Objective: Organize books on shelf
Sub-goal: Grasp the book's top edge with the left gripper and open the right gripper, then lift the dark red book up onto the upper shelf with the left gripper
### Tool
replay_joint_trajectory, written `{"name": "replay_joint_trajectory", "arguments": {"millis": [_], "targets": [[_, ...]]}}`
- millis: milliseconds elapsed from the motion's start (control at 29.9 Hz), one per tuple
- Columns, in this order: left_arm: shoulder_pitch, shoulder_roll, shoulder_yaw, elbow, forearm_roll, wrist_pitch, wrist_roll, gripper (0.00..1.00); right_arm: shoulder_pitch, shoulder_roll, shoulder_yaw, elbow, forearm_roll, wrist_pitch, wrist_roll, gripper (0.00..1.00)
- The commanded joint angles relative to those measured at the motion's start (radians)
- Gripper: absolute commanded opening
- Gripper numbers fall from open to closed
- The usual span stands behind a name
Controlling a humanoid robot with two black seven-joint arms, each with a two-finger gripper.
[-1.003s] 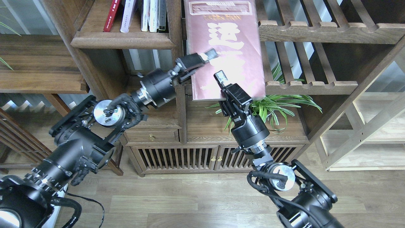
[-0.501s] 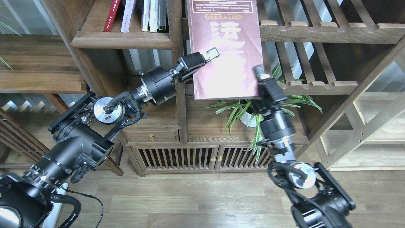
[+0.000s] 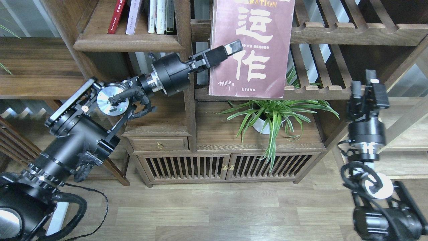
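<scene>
My left gripper [image 3: 230, 50] is shut on the left edge of the large maroon book [image 3: 254, 43] with big white Chinese characters, holding it upright in front of the slatted racks. The red book [image 3: 113, 16] and the pale lavender book [image 3: 132, 16] stand on the solid dark-brown shelf [image 3: 127, 43] at top left, beside slim white- and black-spined books [image 3: 161, 15]. My right gripper [image 3: 367, 83] is far right, apart from the book, its fingers apart and empty.
Slatted racks [image 3: 337, 33] with scalloped rails lie behind and right of the maroon book. A potted spider plant [image 3: 272, 115] stands on the low cabinet [image 3: 227, 144] below. A vertical post [image 3: 184, 67] separates shelf and racks.
My left gripper has lifted the maroon book up and to the right. My right gripper has let go of the book's lower edge and drawn back to the far right.
</scene>
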State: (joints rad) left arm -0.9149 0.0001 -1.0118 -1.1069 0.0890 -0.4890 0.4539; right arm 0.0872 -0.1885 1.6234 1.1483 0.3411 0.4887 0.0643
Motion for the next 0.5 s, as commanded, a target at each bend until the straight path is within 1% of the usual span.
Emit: {"name": "replay_joint_trajectory", "arguments": {"millis": [0,67,167,201,468], "targets": [[0.010,0.000,-0.013,-0.103,0.098,0.000,0.000,0.01,0.003,-0.019,-0.011,-0.025,-0.004,0.000,-0.003,0.66],[0.018,0.000,-0.021,-0.152,0.142,0.000,-0.004,0.01,0.008,-0.019,-0.013,-0.032,-0.005,0.000,-0.005,0.66],[0.031,0.000,-0.056,-0.223,0.220,0.000,-0.033,0.00,0.009,-0.020,-0.014,-0.039,-0.011,0.000,-0.008,0.66],[0.042,0.000,-0.068,-0.241,0.244,0.000,-0.035,0.00,0.009,-0.022,-0.016,-0.041,-0.013,0.000,-0.009,0.66],[0.218,0.000,-0.238,-0.436,0.455,0.000,-0.038,0.00,0.009,-0.038,-0.030,-0.045,-0.048,0.000,-0.011,0.66]]}}
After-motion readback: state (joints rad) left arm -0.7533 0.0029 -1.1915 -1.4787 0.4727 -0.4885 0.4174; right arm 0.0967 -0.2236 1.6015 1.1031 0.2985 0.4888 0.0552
